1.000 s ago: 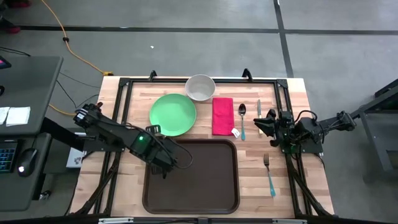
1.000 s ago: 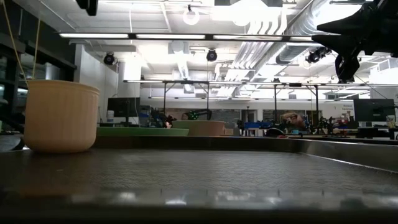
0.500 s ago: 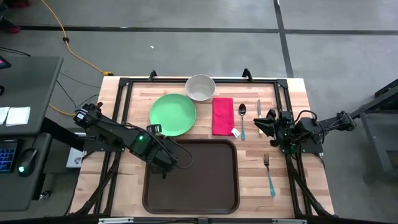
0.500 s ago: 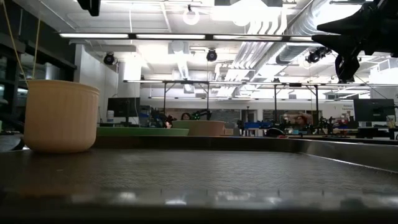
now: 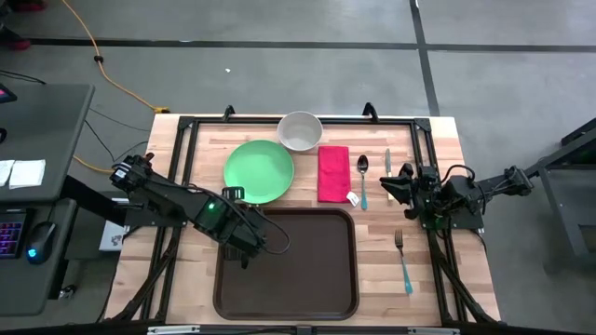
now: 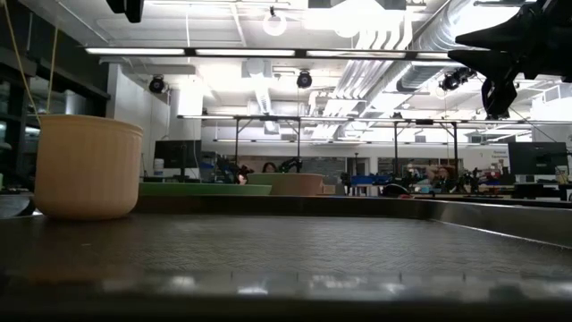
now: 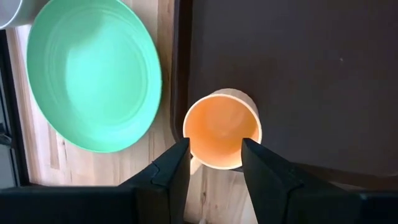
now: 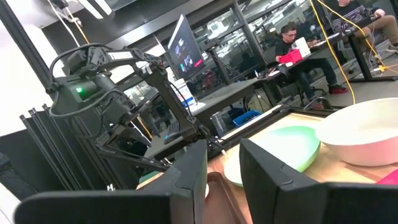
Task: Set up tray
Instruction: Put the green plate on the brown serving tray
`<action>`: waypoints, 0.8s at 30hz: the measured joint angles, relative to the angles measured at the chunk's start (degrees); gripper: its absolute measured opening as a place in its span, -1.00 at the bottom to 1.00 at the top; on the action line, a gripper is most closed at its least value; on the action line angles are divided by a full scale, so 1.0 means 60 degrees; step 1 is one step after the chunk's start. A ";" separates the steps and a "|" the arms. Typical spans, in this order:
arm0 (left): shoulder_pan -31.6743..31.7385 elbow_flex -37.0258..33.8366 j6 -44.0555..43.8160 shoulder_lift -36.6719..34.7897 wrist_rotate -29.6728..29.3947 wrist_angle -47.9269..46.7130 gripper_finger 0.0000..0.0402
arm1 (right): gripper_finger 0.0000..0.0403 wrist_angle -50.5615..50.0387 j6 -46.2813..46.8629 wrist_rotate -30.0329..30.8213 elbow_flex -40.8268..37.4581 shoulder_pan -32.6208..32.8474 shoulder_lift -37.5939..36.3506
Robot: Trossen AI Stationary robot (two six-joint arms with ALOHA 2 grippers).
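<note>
On the near half of the wooden surface (image 5: 196, 154) lies the tray (image 5: 307, 270), a wide dark brown rectangle with rounded corners and a raised rim, set between the two arms. At its left rear corner stands an orange cup (image 7: 222, 129), upright, its base on the tray floor just inside the rim. The left claw (image 7: 214, 163) hangs over that cup with its two dark fingers (image 7: 173, 167) well above the rim, parted to much less than the cup's width. Seen level with the tray, the same cup (image 6: 88, 166) stands at the left with the textured tray floor (image 6: 295, 250) spreading in front.

Behind the tray, on bare wood, sit a green plate (image 5: 259, 170), a white bowl (image 5: 300, 131) touching its far right edge, a folded red napkin (image 5: 333, 173), a spoon (image 5: 362, 177) and a knife (image 5: 387, 160). A fork (image 5: 403, 261) lies to the right of the tray.

The right claw (image 5: 391, 184) hovers raised beside the knife, holding nothing, fingers (image 8: 186, 183) slightly apart
</note>
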 joint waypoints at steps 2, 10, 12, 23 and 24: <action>0.0000 0.0000 0.0007 -0.0001 -0.0011 0.0000 -0.15 | -0.63 0.0000 -0.0004 0.0000 0.0000 0.0002 0.0000; 0.0025 0.0000 0.0042 0.0000 -0.0018 0.0000 -0.13 | -0.63 0.0000 -0.0096 0.0000 0.0003 0.0003 0.0000; 0.0168 -0.0002 -0.0026 -0.0002 -0.0040 0.0000 -0.14 | -0.63 0.0000 -0.0102 0.0015 0.0000 -0.0001 0.0000; 0.1970 -0.0004 0.0154 0.0000 -0.0618 0.0000 -0.13 | -0.63 0.0004 0.0052 0.0024 0.0000 0.0000 0.0000; 0.2162 -0.0005 0.0168 0.0000 -0.0632 0.0000 -0.13 | -0.63 0.0002 0.0083 0.0012 0.0000 0.0000 0.0000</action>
